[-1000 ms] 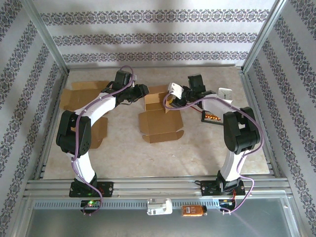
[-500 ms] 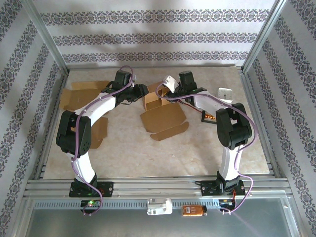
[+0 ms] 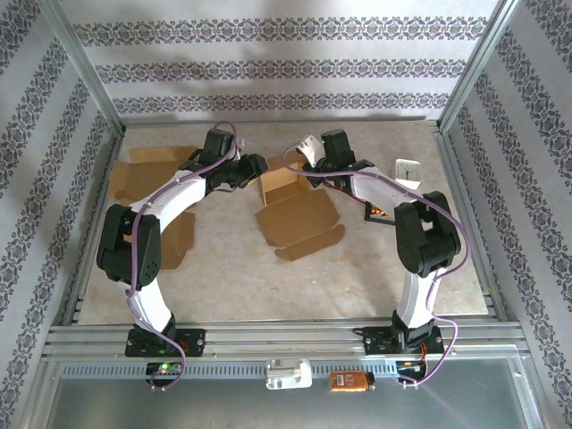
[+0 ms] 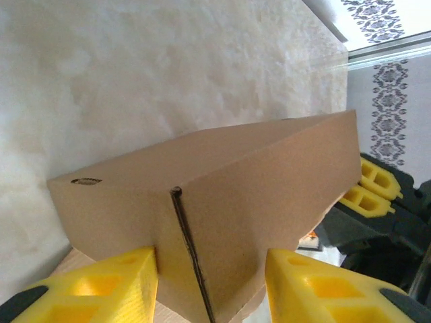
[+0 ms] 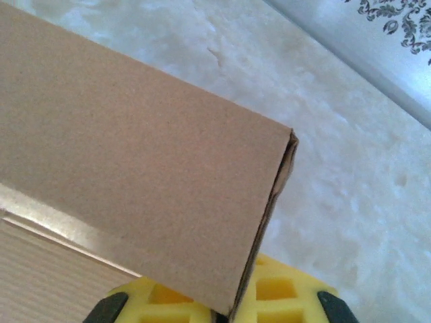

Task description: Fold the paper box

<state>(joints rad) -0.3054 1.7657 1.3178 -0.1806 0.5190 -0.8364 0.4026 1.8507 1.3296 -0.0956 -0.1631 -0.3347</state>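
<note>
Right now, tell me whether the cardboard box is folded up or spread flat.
Half folded: the box has its far walls standing, while its near flap lies flat on the table.

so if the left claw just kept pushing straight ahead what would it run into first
The paper box: its brown wall stands just ahead of the left claw's fingers. Behind it, the right claw grips the far edge.

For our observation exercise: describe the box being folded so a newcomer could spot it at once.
On the beige table, look midway back, between the left gripper and right gripper. The box sits there, brown cardboard, its rear walls raised. Unlike it, the cardboard sheets at far left lie flat.
</note>
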